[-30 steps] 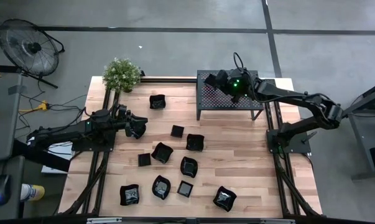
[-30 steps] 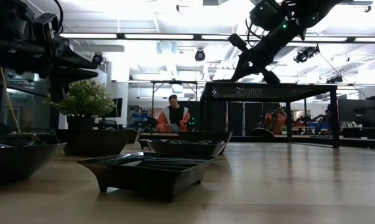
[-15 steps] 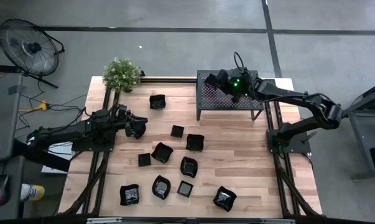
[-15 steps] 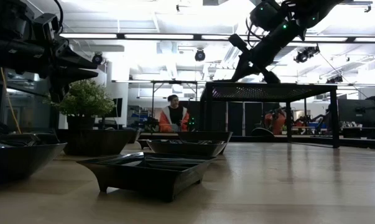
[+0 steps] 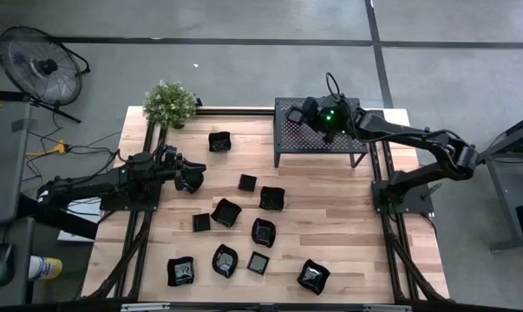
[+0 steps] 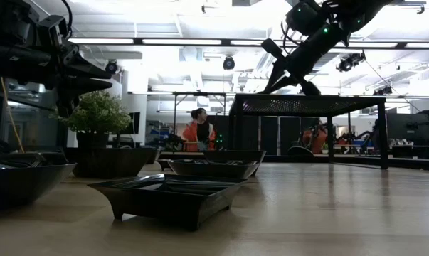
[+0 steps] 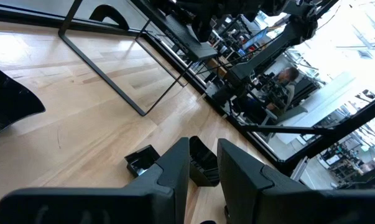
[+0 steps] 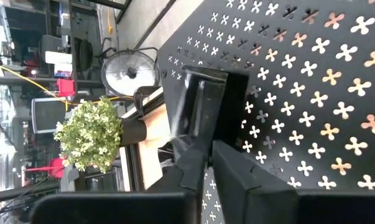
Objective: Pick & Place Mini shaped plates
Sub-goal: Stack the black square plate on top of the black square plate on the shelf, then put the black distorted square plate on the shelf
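Note:
Several mini shaped plates, small glossy black dishes, lie scattered over the wooden table, among them one (image 5: 219, 141) at the back, one (image 5: 272, 198) in the middle and one (image 5: 313, 276) at the front. My right gripper (image 5: 293, 113) is over the back left corner of the black perforated rack (image 5: 330, 139). In the right wrist view it (image 8: 206, 149) is closed on the rim of a square plate (image 8: 203, 102) that rests on the rack top. My left gripper (image 5: 194, 181) hovers left of the plates, its fingers (image 7: 175, 165) slightly apart and empty.
A potted plant (image 5: 170, 104) stands at the table's back left corner and a floor fan (image 5: 40, 65) beyond it. Dark frame rails run along both table sides. In the low view a person (image 6: 198, 131) moves in the room behind, and a square plate (image 6: 168, 195) sits close in front.
Both arms stay where they were. The person in the background has shifted a little. No plate on the table has moved.

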